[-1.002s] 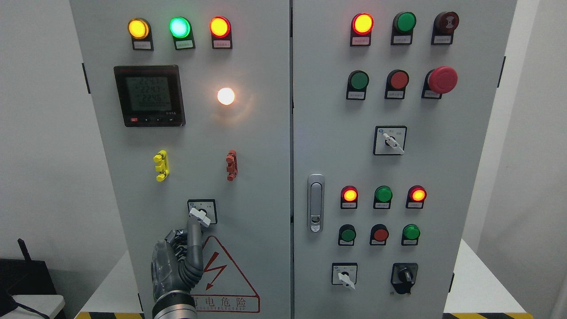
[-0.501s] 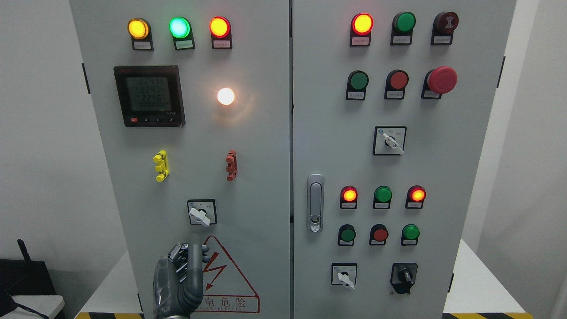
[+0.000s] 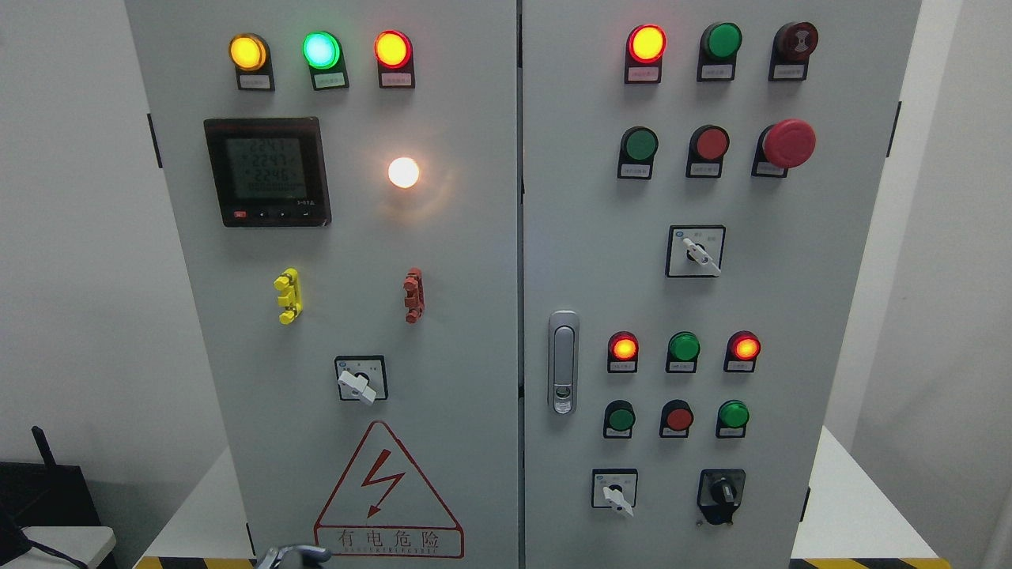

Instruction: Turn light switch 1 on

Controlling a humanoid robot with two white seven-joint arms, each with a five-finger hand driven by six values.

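A rotary selector switch (image 3: 360, 378) sits low on the left door of the grey cabinet (image 3: 458, 316); its white handle points down and to the right. Above it, a round white lamp (image 3: 403, 172) glows. Only a sliver of my left hand (image 3: 294, 555) shows at the bottom edge, well below the switch and under the red warning triangle (image 3: 387, 494). It touches nothing on the panel. My right arm is out of view.
The left door also carries three lit lamps (image 3: 320, 50), a digital meter (image 3: 267, 171), and yellow (image 3: 287, 295) and red (image 3: 413, 295) clips. The right door has a handle (image 3: 563, 362), push buttons, a red mushroom button (image 3: 788, 143) and further selector switches (image 3: 696, 251).
My left hand has dropped away from the selector switch, straight down to the bottom edge of the picture. The switch handle and the lamps look the same.
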